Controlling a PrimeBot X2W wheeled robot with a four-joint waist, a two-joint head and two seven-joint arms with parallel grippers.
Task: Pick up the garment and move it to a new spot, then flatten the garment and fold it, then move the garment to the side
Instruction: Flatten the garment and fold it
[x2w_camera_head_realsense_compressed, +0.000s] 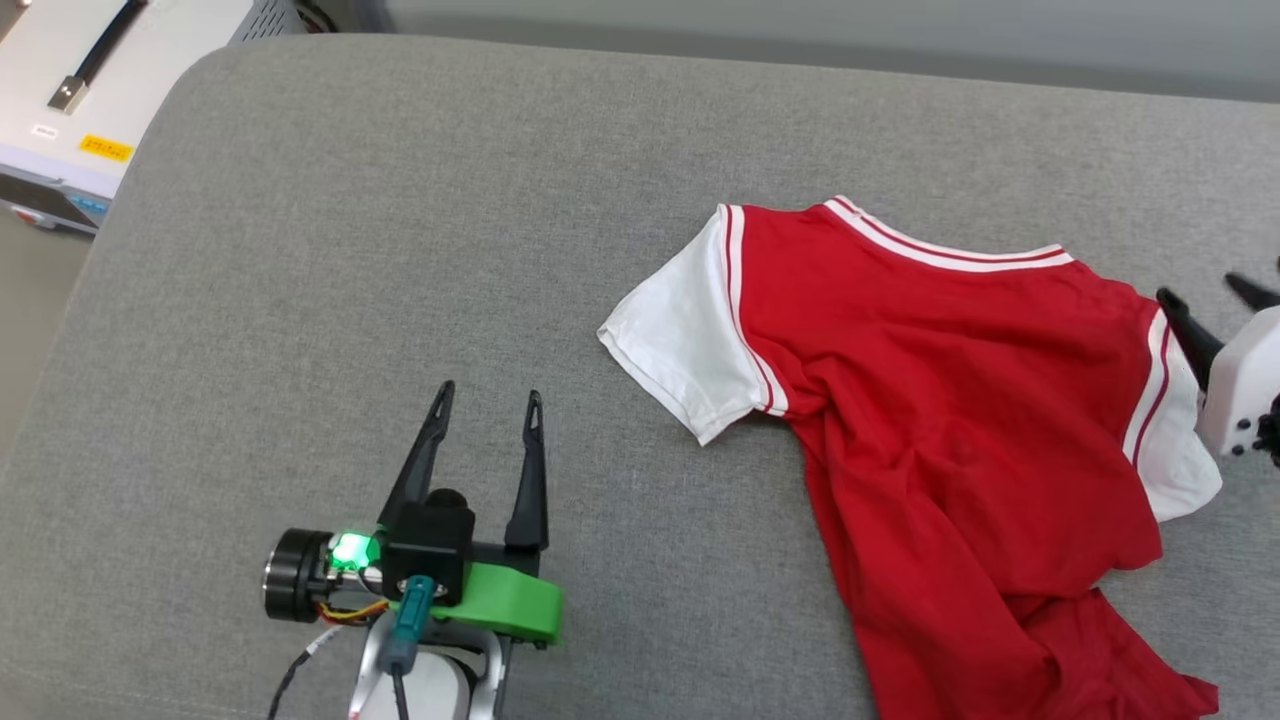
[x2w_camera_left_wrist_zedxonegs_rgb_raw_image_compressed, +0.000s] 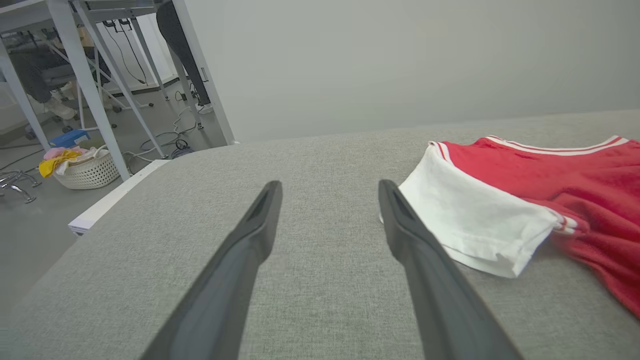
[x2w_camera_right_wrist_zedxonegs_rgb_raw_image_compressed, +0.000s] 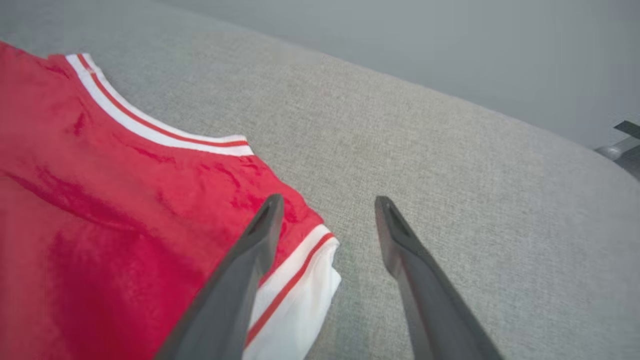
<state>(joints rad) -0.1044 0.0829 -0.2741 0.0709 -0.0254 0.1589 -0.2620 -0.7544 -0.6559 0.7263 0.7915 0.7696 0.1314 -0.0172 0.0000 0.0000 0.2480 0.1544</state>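
I see the garment (x2w_camera_head_realsense_compressed: 950, 400) lying rumpled on the right half of the grey padded surface (x2w_camera_head_realsense_compressed: 400, 250). Its striped collar points toward the far edge and its red body runs down past the near side of the head view. 1 white sleeve (x2w_camera_head_realsense_compressed: 680, 340) spreads toward the middle of the surface, and the other sleeve (x2w_camera_head_realsense_compressed: 1175, 470) lies toward the right edge.

My right gripper (x2w_camera_head_realsense_compressed: 1200, 290) is at that right-hand sleeve. In the right wrist view its 2 fingers are spread, 1 over the sleeve's striped seam and 1 over bare grey fabric, with nothing pinched between them.

My left gripper (x2w_camera_head_realsense_compressed: 490, 392) is over bare surface toward the near edge, well left of the garment, with its 2 fingers spread wide and empty. In the left wrist view the nearer sleeve's cuff lies just beside 1 finger.

On the floor beyond the surface's far left corner, a white basket (x2w_camera_left_wrist_zedxonegs_rgb_raw_image_compressed: 90, 175) holds a yellow cloth (x2w_camera_left_wrist_zedxonegs_rgb_raw_image_compressed: 55, 162) and a pink cloth (x2w_camera_left_wrist_zedxonegs_rgb_raw_image_compressed: 57, 151).
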